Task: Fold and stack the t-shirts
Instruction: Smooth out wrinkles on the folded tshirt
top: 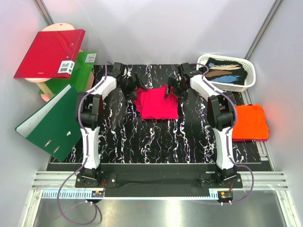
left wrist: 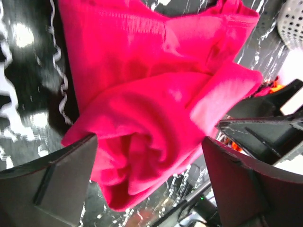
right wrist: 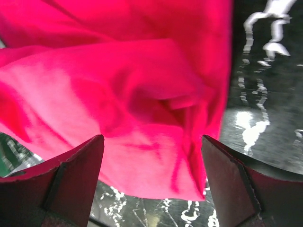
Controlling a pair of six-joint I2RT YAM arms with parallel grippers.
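Okay, your magenta-pink shirt (top: 156, 105) lies folded into a rough square on the far middle of the black marbled table (top: 189, 137). The orange shirt (top: 251, 122) lies folded flat at the table's right edge, well apart from the pink one, on top of a folded red-pink one, so a stack is begun. One container only: a white slotted basket (top: 252, 71) at the far right corner, holding a dark cloth with blue and tan streaks (top: 226, 72); I can't tell you what garment that is. Counts: at least three shirts, one basket, three ring binders. The binders are all off to the left: a red binder (top: 49, 53) lying on a pale round stand (top: 33, 79), a bright green binder (top: 87, 66) under its corner, and a dark green binder (top: 49, 125) tilted off the table's left edge. Left gripper (left wrist: 150, 146) is at the pink shirt's far left corner, jaws spread wide, with a rolled fold of pink cloth bulging between them and nothing pinched. Right gripper (right wrist: 152, 142) is at the far right corner, jaws equally wide over the pink cloth, no clamp. Whether either fingertip brushes the cloth, you can't tell from these views.
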